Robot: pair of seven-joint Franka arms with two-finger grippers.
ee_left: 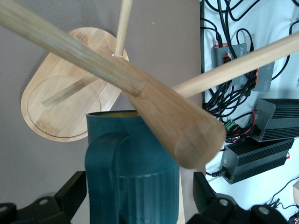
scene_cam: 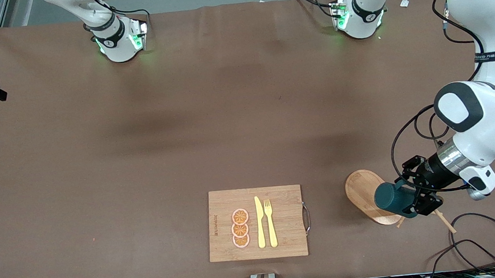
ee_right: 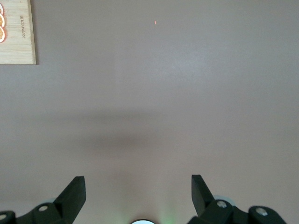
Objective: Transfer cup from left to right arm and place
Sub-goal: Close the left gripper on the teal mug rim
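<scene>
dark teal ribbed cup (scene_cam: 395, 198), loop handle

The cup (ee_left: 133, 172) looks glazed, dark teal with ribbed sides and a slight sheen. The rack (ee_left: 177, 121) is pale, smooth wood with visible grain, its base (scene_cam: 362, 194) likewise. The board (scene_cam: 283, 239) is light bamboo with a metal handle (scene_cam: 307, 218). The tabletop (scene_cam: 142, 166) is matt brown.

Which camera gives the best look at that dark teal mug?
The left wrist view: the mug fills its lower middle, ribs and handle visible. The front view shows it small on the wooden rack. The right wrist view misses it.
</scene>
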